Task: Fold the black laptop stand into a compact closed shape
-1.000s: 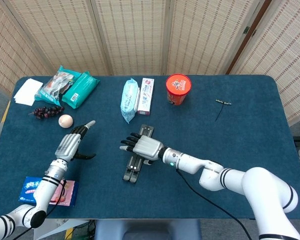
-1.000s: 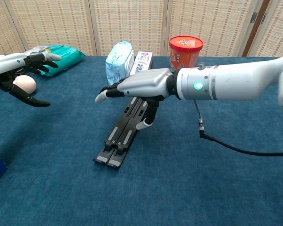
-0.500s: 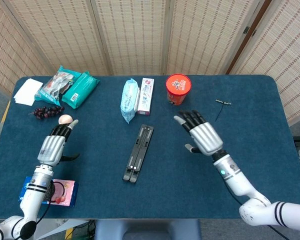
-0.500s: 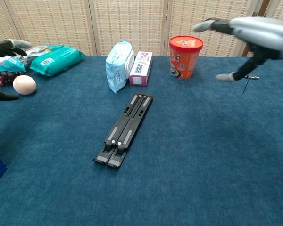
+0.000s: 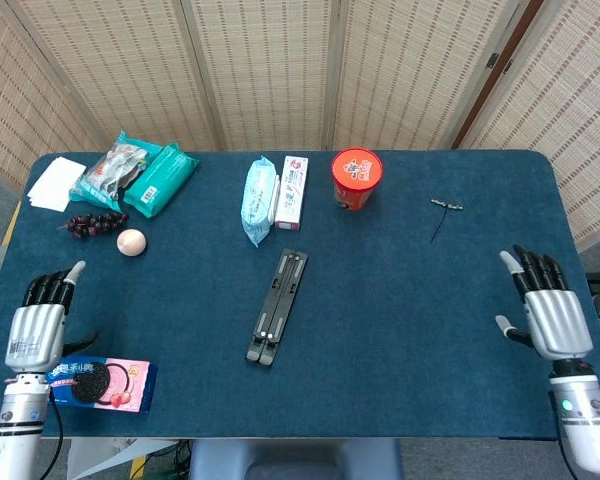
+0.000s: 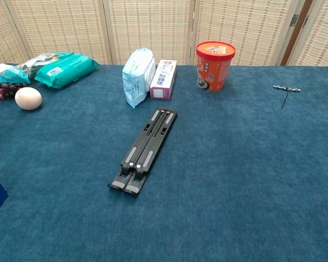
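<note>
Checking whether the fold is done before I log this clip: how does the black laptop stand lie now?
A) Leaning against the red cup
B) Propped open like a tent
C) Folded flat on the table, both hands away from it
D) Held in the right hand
C: the laptop stand lies flat with its two bars together, while the left hand and right hand sit open at the table edges.

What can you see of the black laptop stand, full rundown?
The black laptop stand is folded flat: two narrow black bars side by side, touching along their length, apparently hard plastic or metal, with grey pads and small light dots toward the near end. It lies on the blue tablecloth near the centre, running diagonally, its far end pointing toward the white toothpaste box. Nothing touches it but the cloth; both hands are at the table's edges, away from it.
</note>
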`<action>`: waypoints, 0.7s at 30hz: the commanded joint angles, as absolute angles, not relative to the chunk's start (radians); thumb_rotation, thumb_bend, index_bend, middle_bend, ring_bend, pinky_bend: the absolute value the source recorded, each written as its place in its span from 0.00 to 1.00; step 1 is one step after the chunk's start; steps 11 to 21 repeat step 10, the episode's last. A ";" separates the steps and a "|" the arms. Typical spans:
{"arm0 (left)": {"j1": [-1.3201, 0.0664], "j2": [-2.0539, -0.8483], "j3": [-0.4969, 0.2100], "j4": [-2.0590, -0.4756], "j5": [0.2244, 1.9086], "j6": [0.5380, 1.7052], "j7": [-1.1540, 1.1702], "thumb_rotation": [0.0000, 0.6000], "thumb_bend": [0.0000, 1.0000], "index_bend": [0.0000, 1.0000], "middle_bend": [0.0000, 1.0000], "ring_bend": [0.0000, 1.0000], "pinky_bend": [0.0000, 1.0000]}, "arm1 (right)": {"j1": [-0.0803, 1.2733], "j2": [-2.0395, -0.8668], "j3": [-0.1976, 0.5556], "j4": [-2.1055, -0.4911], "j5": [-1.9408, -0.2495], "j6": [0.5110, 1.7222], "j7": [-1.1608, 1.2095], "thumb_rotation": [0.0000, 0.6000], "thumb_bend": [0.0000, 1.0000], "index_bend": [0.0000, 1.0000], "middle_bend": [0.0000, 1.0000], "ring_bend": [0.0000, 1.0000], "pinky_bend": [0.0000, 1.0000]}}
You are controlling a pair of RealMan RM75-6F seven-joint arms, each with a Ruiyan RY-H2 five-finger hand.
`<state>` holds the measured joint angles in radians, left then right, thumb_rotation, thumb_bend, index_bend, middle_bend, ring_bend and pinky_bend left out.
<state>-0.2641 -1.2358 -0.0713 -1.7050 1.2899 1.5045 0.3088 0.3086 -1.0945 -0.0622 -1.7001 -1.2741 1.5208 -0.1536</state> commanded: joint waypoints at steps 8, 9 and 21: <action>-0.189 -1.209 -0.043 -1.759 1.334 1.582 0.352 1.00 0.14 0.07 0.15 0.12 0.11 | 0.189 -1.078 -0.080 -1.721 -1.326 1.581 -0.138 1.00 0.15 0.00 0.00 0.00 0.00; -0.182 -1.206 -0.041 -1.764 1.336 1.584 0.353 1.00 0.14 0.07 0.15 0.12 0.11 | 0.184 -1.080 -0.076 -1.722 -1.333 1.581 -0.139 1.00 0.15 0.00 0.00 0.00 0.00; -0.179 -1.204 -0.040 -1.767 1.336 1.583 0.354 1.00 0.14 0.07 0.15 0.12 0.11 | 0.181 -1.081 -0.074 -1.723 -1.337 1.579 -0.141 1.00 0.15 0.00 0.00 0.00 0.00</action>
